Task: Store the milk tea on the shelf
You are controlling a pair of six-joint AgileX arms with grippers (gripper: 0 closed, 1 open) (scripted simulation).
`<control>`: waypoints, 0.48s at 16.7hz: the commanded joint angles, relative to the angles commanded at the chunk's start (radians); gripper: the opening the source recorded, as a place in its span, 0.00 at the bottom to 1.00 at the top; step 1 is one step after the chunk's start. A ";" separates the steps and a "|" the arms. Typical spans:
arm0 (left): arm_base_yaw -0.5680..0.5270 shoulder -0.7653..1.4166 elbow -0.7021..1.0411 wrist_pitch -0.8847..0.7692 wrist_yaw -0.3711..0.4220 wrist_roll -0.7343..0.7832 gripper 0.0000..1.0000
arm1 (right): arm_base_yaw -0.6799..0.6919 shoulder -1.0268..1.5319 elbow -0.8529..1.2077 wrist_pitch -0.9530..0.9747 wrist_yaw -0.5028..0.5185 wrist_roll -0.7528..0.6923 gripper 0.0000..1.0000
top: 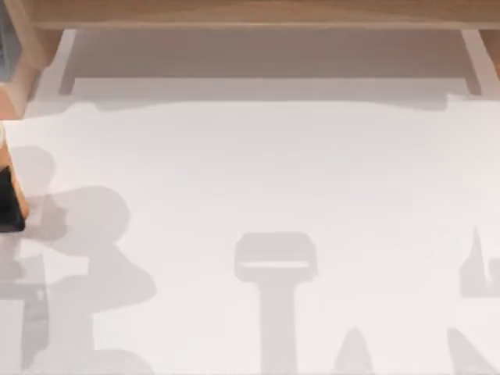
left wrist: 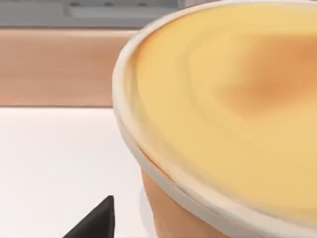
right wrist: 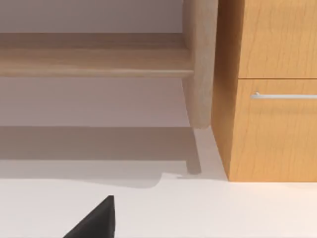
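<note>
I judge this to be the reaching step: the milk tea (left wrist: 223, 124) sits right up against my left wrist camera, its pale yellow top and orange-tan body looming beside the one dark fingertip I can see. That fingertip stands clear of the cup, so the left gripper does not hold it yet. From above, that gripper is at the far left edge of the worktop (top: 258, 180), near the left post of the shelf (top: 258, 12), which runs along the far side. The cup is still short of the shelf.

Next I expect to need to get the left gripper around the cup and close on it, then bring it over the shelf board and set it down level before letting go.

My right arm is parked, its wrist camera facing the shelf's right post and a wooden cabinet (right wrist: 267, 89); I cannot tell how its jaws stand.
</note>
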 joint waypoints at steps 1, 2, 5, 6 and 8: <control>-0.013 0.049 0.020 0.030 -0.011 -0.004 1.00 | 0.000 0.000 0.000 0.000 0.000 0.000 1.00; -0.024 0.088 0.036 0.054 -0.021 -0.007 1.00 | 0.000 0.000 0.000 0.000 0.000 0.000 1.00; -0.042 0.140 0.057 0.089 -0.037 -0.014 1.00 | 0.000 0.000 0.000 0.000 0.000 0.000 1.00; -0.042 0.140 0.057 0.089 -0.037 -0.014 1.00 | 0.000 0.000 0.000 0.000 0.000 0.000 1.00; -0.042 0.140 0.057 0.089 -0.037 -0.014 1.00 | 0.000 0.000 0.000 0.000 0.000 0.000 1.00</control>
